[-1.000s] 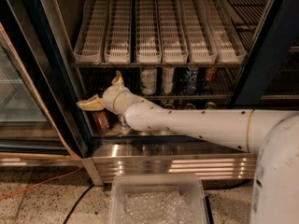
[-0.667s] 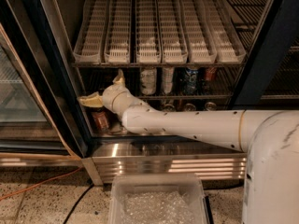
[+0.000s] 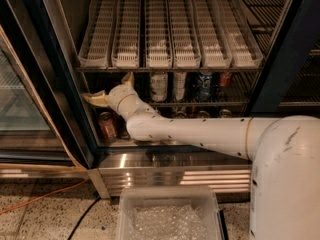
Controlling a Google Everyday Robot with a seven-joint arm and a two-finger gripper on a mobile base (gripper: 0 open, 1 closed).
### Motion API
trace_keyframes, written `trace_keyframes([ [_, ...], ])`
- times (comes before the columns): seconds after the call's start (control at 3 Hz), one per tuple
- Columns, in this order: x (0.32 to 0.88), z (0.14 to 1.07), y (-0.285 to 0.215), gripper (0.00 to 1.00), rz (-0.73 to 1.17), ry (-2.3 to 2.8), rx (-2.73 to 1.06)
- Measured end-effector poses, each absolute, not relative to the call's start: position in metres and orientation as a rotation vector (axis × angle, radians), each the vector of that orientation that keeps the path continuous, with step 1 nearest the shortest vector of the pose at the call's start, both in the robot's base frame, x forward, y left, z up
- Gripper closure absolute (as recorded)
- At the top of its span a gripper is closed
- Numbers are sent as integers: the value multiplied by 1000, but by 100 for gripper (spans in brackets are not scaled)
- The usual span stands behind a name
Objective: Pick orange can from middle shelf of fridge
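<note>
The fridge point(image 3: 60, 84) stands open with its dark frame around me. The middle shelf point(image 3: 200, 104) is a dark wire rack with a thin front rail, and several cans stand on it. Just below the rail, silver can lids peek over my arm. The one at the left point(image 3: 179, 115) is not the orange can, and its dim body is almost hidden. My gripper point(image 3: 111, 88) is inside the fridge at the left end of the middle shelf. It is open and empty, with one tan finger point(image 3: 95, 98) pointing left and the other point(image 3: 128, 78) pointing up.
White slotted glide trays point(image 3: 160, 59) fill the level above. The orange can with a pale label point(image 3: 106, 125) stands low on the left under my wrist. A ribbed steel base panel point(image 3: 175, 176) and a clear plastic bin point(image 3: 167, 216) lie in front. A glass door point(image 3: 20, 99) is on the left.
My gripper has risen a little at the left end of the shelf and stays open. The cans have not moved.
</note>
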State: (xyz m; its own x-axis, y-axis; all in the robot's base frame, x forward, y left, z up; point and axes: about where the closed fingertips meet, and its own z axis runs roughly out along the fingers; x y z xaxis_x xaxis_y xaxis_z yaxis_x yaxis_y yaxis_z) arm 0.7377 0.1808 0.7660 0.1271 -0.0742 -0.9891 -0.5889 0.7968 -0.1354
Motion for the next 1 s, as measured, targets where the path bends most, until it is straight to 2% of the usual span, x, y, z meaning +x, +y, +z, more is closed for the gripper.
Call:
trace_keyframes([
  [0.33,748,772,188,0,420,1390,-568],
  [1.0,771,778,205,0,585,1425,-498],
])
